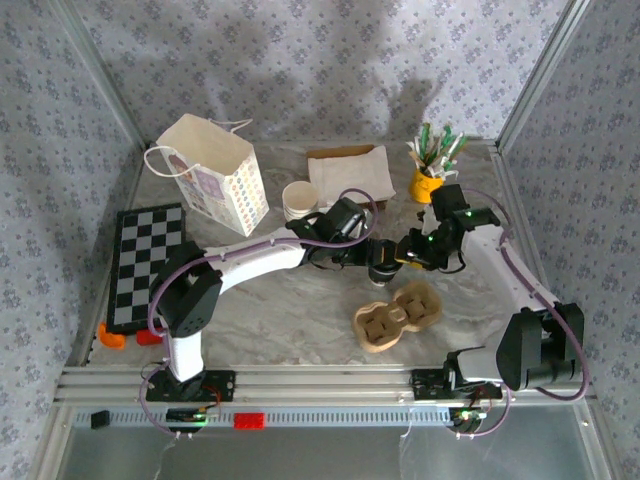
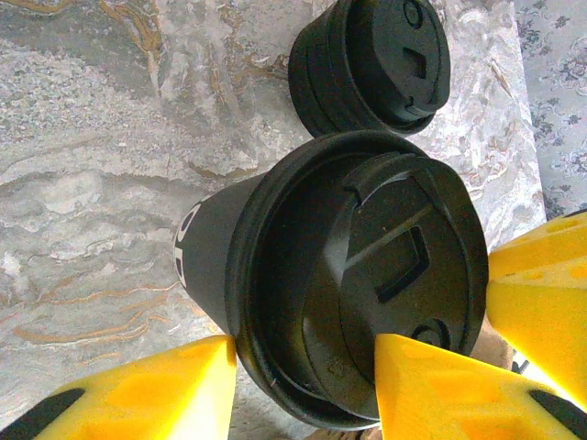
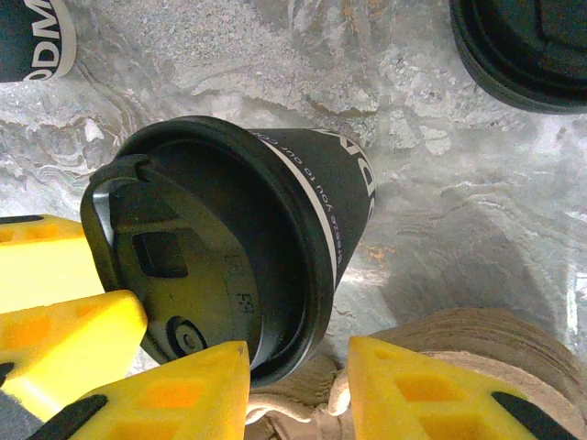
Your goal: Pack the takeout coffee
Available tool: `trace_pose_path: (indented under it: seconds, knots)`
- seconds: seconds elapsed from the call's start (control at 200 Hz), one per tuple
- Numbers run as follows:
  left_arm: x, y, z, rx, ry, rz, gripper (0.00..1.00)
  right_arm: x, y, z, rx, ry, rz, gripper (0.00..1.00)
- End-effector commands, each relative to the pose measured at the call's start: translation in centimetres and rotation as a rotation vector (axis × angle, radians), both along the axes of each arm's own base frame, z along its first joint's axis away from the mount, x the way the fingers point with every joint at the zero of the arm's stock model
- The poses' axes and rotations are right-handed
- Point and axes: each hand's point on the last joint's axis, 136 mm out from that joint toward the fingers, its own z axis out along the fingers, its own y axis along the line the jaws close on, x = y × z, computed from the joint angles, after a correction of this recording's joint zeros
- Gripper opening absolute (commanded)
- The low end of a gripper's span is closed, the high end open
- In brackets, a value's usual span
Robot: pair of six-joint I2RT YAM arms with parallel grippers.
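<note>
Left gripper (image 2: 304, 341) is on the job: its yellow fingers (image 2: 138, 394) are pinched on a black lidded cup (image 2: 367, 266), one tip tucked against the outside of the lid's rim, the other lying across the lid's face, and the cup is tipped with its lid turned up toward the wrist. Right beside it comes the right gripper (image 3: 299, 345), jaws parted. Its near fingertip sits just at the lower rim of that same lid, its other finger is off to the side, and nothing is caught between them. Through that gap you can see the cardboard carrier (image 1: 398, 318), lying on the marble table (image 1: 290, 310) just in front of the two grippers. A second black lidded cup (image 2: 371, 64) stands upright on the marble close behind the held one. Now further out: the small white paper cup stands upright and open-topped at the back of the table. It is just to the right of the white paper bag (image 1: 215, 175), behind the left arm and clear of both grippers. White napkins (image 1: 352, 175) lie just right of it, the yellow cup of sticks (image 1: 430, 180) stands at the far right, and a checkerboard (image 1: 148, 262) lies along the left edge.
</note>
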Motion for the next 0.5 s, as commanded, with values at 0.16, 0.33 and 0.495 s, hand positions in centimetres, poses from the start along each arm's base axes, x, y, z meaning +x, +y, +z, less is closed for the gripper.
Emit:
trace_pose_path:
  seconds: [0.16, 0.33, 0.495]
  knots:
    - [-1.0, 2.6, -5.2, 0.193, 0.061, 0.006, 0.43, 0.3, 0.2, 1.7, 0.023, -0.030, -0.031, 0.38]
    - [-1.0, 2.5, -5.1, 0.194, 0.058, 0.009, 0.43, 0.0, 0.2, -0.3, 0.008, 0.026, 0.022, 0.36]
    - [-0.9, 2.7, -5.2, 0.203, 0.056, 0.018, 0.42, -0.8, -1.1, -1.5, -0.080, 0.052, 0.013, 0.33]
